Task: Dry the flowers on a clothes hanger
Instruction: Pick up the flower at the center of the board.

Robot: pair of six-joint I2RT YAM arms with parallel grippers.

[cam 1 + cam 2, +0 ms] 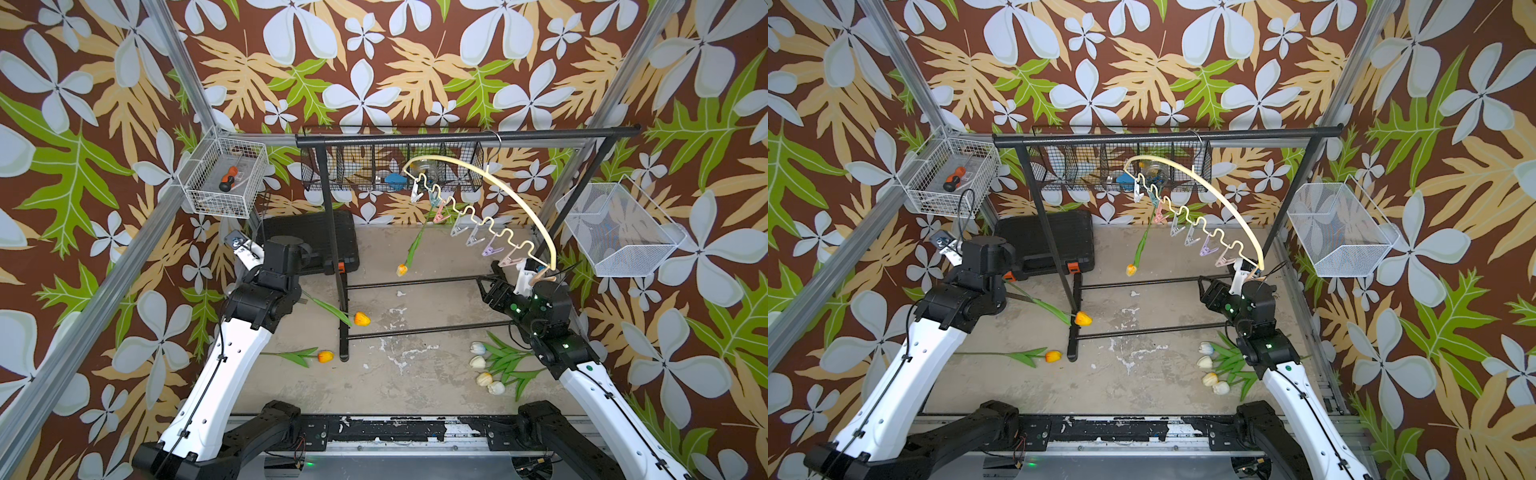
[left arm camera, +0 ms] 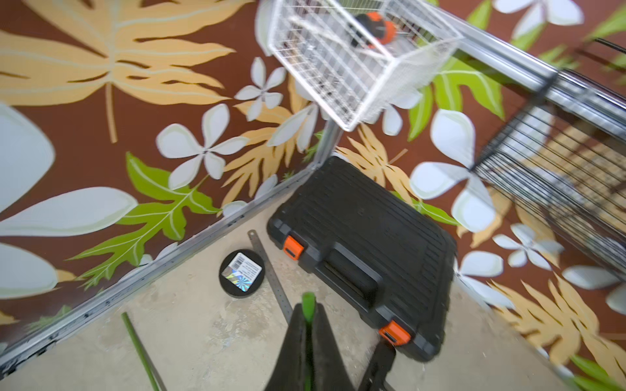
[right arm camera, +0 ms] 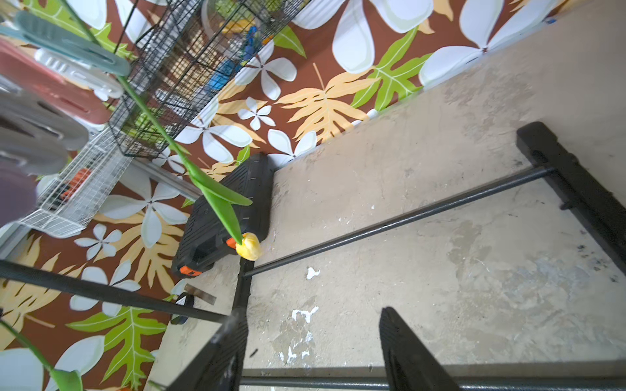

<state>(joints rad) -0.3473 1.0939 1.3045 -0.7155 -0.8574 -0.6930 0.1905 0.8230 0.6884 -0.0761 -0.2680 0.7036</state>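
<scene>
With left gripper [image 2: 309, 313] shut on orange tulip [image 1: 361, 319] by its stem at eight o'clock, likely for pegging, and right gripper [image 3: 313, 313] jaws apart, empty, at four o'clock beside clothes hanger [image 1: 487, 169], perhaps steadying it.

Bright even light, soft shadows, wrist views blurred (edges bowed)
</scene>
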